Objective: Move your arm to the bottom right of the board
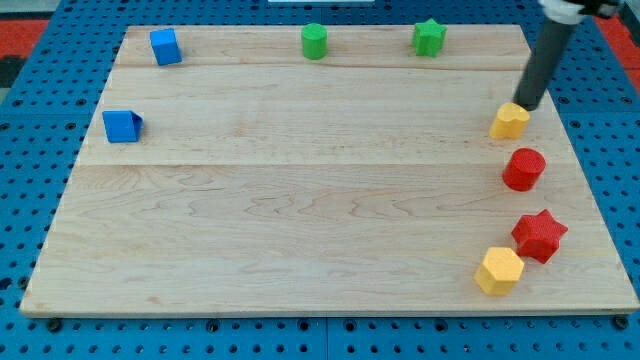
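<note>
My tip (527, 106) is at the view's right edge of the wooden board (300, 200), touching or just above the top of a yellow heart-shaped block (509, 122). Below it sit a red cylinder (523, 169), a red star (539, 235) and a yellow hexagon (498, 270), all down the board's right side. The bottom right corner of the board lies just beyond the yellow hexagon and red star.
A blue cube (165, 46), a green cylinder (314, 41) and a green star (429, 37) stand along the view's top. A blue block (121, 126) sits at the left edge. Blue pegboard surrounds the board.
</note>
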Tool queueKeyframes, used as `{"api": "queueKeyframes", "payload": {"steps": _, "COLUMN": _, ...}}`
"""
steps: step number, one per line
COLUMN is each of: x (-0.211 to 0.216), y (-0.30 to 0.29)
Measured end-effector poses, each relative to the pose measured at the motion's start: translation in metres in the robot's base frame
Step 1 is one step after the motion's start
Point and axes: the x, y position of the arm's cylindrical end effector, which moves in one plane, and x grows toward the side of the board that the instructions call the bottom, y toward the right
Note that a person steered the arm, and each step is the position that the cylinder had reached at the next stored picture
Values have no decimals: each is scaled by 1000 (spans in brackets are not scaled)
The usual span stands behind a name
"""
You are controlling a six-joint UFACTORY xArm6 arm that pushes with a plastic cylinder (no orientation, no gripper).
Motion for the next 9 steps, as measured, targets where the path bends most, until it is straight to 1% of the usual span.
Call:
{"api": "queueKeyframes", "payload": {"steps": 1, "x": -7, "y": 63}}
{"api": "queueKeyframes", "payload": {"steps": 3, "x": -5, "y": 72}}
{"api": "queueKeyframes", "payload": {"steps": 5, "x": 40, "y": 71}}
{"api": "queueKeyframes", "payload": {"steps": 6, "x": 91, "y": 68}}
{"api": "queueKeyframes", "payload": {"steps": 8, "x": 105, "y": 72}}
{"api": "queueKeyframes", "payload": {"steps": 9, "x": 122, "y": 72}}
